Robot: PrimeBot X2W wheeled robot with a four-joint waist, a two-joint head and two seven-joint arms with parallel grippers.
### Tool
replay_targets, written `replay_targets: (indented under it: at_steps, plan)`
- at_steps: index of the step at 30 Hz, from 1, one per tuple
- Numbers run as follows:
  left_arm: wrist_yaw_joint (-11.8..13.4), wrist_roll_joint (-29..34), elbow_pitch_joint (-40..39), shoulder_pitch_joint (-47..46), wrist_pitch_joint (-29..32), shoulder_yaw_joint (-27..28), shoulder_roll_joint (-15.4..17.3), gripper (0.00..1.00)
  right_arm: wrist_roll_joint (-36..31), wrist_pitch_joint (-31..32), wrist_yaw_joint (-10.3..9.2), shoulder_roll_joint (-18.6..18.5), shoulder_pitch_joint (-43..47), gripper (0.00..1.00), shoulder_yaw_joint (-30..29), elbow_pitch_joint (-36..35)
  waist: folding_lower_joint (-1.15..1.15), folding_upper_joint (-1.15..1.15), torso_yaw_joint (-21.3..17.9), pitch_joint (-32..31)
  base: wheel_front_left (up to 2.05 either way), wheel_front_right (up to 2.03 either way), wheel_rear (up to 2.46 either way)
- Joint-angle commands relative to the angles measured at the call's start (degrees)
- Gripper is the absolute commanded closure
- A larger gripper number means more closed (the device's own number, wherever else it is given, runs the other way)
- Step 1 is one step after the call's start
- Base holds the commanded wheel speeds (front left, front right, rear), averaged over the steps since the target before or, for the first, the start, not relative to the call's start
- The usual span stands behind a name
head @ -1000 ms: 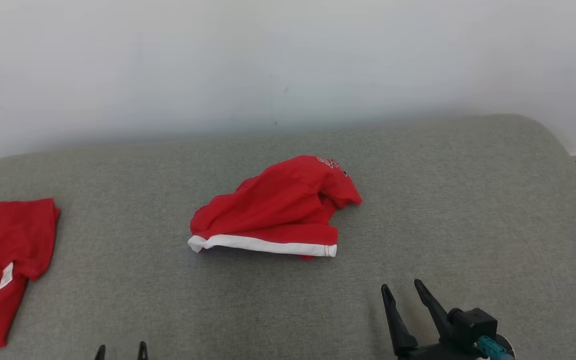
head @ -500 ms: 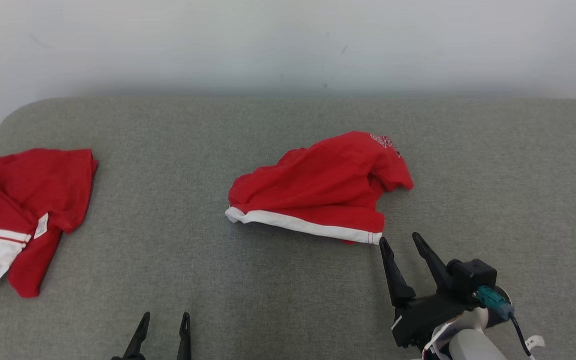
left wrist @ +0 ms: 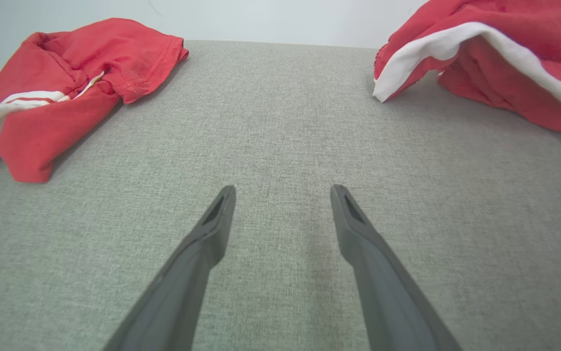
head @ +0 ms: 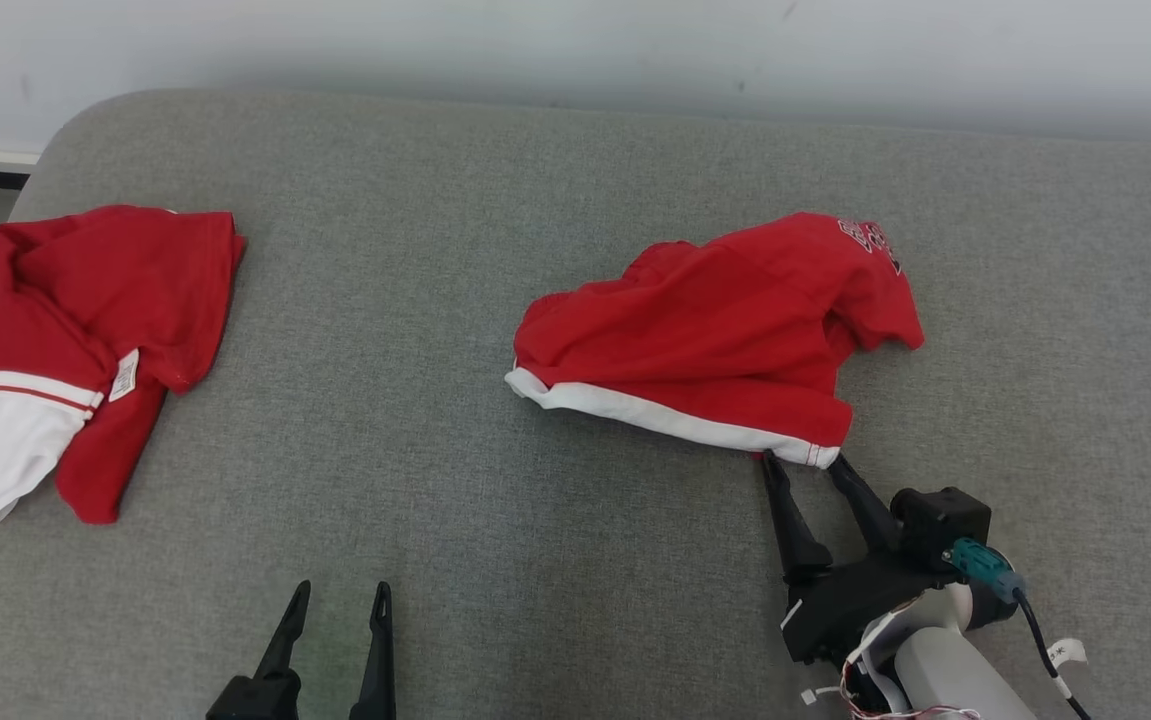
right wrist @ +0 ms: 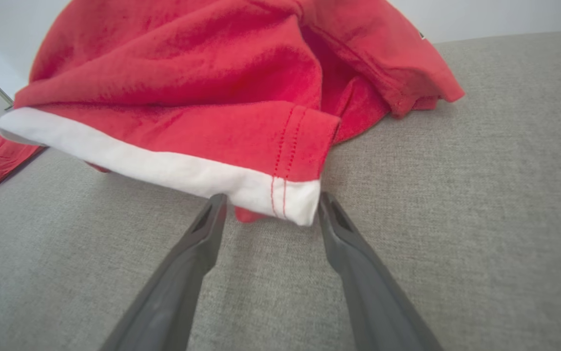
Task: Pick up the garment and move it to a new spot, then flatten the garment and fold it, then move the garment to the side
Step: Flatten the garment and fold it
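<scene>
The crumpled garment (head: pixel 715 330) lies unlifted on the grey cushion (head: pixel 435 450); every step remains. The right gripper (head: pixel 801 462), fingers apart, brackets its white hem corner. The left gripper (head: pixel 342 590), fingers apart too, is well away.

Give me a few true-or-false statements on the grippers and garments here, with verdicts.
1. The middle garment and the left garment lie apart on the cushion. True.
2. The right gripper is open, its fingertips at the middle garment's white-hemmed corner. True.
3. The left gripper grips the left garment. False: it is open over bare cushion, apart from both garments.
4. The middle garment is folded flat. False: it lies crumpled in a heap.
</scene>
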Motion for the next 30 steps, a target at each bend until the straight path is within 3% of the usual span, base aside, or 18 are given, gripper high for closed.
replay_targets:
  at_steps: [1,2,3,4,11,19,30]
  plan:
    - [0.24,-0.56,-0.31,-0.89,-0.19,0.08,-0.08,0.0,0.45,-0.01,-0.13,0.13,-0.75,0.35,0.1,-0.16,-0.01,-0.01,0.42,0.66,0.0,0.0,0.0]
    - [0.26,-0.61,-0.36,-0.91,-0.19,0.11,-0.08,0.0,0.31,-0.01,-0.13,0.15,-0.84,0.66,0.14,-0.38,-0.01,-0.01,0.4,0.76,0.0,0.0,0.0]
    - [0.28,-0.67,-0.39,-0.87,-0.19,0.15,-0.08,0.0,0.27,-0.01,-0.13,0.12,-0.94,0.79,0.15,-0.51,-0.01,-0.01,0.36,0.82,0.0,0.0,0.0]
    - [0.25,-0.73,-0.36,-0.82,-0.19,0.16,-0.09,0.0,0.2,-0.01,-0.13,0.03,-1.03,1.0,0.05,-0.74,-0.01,-0.01,0.28,0.81,0.0,0.0,0.0]
    - [-0.11,-0.63,0.39,0.82,-0.19,1.09,-0.07,0.0,0.89,-0.01,-0.13,-0.46,1.28,1.0,-1.85,-3.79,-0.01,-0.01,-1.98,-1.32,0.0,0.0,0.0]
    - [-0.91,-0.64,1.62,3.09,-0.19,2.12,-0.09,0.0,0.81,-0.02,-0.13,-3.85,6.91,1.0,-5.53,-8.1,-0.01,-0.01,-7.75,-6.47,0.0,0.0,0.0]
    - [-1.44,-0.83,2.39,4.17,-0.19,0.75,-0.07,0.0,-0.51,-0.01,-0.13,-6.67,13.46,1.0,-8.91,-3.92,-0.01,-0.01,-11.96,-9.66,0.0,0.0,0.0]
